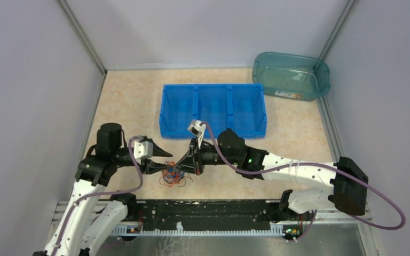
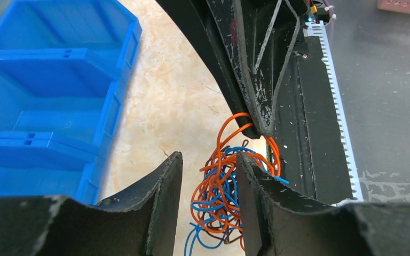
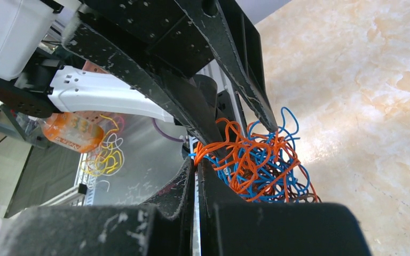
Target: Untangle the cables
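The cables (image 1: 173,175) are a small tangle of orange, blue and dark wires hanging above the beige table near its front edge. In the left wrist view the cables (image 2: 221,192) hang between my left gripper's (image 2: 208,157) two fingers, which stand apart; the strands rest against the right finger (image 2: 251,197). My right gripper (image 3: 195,161) is shut, with orange strands of the cables (image 3: 256,162) pinched at its tips. From the left wrist it shows as a dark wedge, the right gripper (image 2: 261,128), holding an orange loop just above the tangle. In the top view the left gripper (image 1: 166,162) and right gripper (image 1: 183,162) meet over the tangle.
A blue three-compartment bin (image 1: 213,109) stands behind the grippers, and a teal tub (image 1: 291,74) sits at the back right. The black base plate (image 1: 208,210) runs along the near edge. Yellow wires (image 3: 104,154) lie beyond the table edge.
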Available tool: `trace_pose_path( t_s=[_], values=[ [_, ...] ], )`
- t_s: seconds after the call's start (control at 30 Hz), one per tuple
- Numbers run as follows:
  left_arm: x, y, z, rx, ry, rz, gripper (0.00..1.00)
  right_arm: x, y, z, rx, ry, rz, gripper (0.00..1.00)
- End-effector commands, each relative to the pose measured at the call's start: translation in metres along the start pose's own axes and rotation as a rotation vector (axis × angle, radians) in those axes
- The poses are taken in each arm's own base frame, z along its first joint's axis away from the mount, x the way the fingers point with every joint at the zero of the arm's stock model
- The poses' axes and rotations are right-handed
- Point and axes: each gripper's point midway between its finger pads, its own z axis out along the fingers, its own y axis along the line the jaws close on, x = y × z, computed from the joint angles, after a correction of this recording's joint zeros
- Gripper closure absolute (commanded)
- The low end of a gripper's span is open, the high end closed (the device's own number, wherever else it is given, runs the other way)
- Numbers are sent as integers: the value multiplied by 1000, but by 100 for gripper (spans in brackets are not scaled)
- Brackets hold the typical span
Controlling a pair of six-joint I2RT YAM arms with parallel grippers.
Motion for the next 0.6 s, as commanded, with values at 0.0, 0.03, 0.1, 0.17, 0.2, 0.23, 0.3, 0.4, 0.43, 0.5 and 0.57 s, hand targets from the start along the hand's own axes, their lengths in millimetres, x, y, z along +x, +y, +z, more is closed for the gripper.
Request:
trace_pose_path(
  t_s=[0.0, 0.03, 0.1, 0.17, 0.2, 0.23, 0.3, 0.4, 0.43, 0.5, 0.57],
  values=[
    [13, -6, 1, 30, 34, -10, 54, -39, 29, 2, -77, -105, -56, 100],
    [14, -6, 1, 29, 40, -11, 56, -38, 29, 2, -75, -105, -57, 100],
    [14, -4, 0, 25, 46, 8, 61, -39, 28, 0, -71, -107, -59, 100],
    [15, -3, -1, 12, 55, 28, 66, -38, 29, -1, -71, -108, -59, 100],
    [16, -2, -1, 7, 60, 38, 67, -38, 29, -1, -72, -108, -59, 100],
    [16, -1, -1, 3, 61, 49, 69, -38, 29, -1, -72, -106, -58, 100],
    [15, 0, -3, -7, 64, 69, 72, -37, 29, -2, -73, -105, -58, 100],
    [11, 4, -4, -31, 62, 100, 79, -37, 29, -3, -71, -108, -58, 100],
    [9, 7, -4, -49, 56, 108, 81, -36, 29, -3, -70, -107, -58, 100],
    [1, 15, -5, -91, 35, 123, 88, -36, 29, -4, -73, -107, -55, 100],
    [-8, 20, -5, -127, 1, 126, 92, -33, 29, -3, -76, -101, -48, 100]
  ],
)
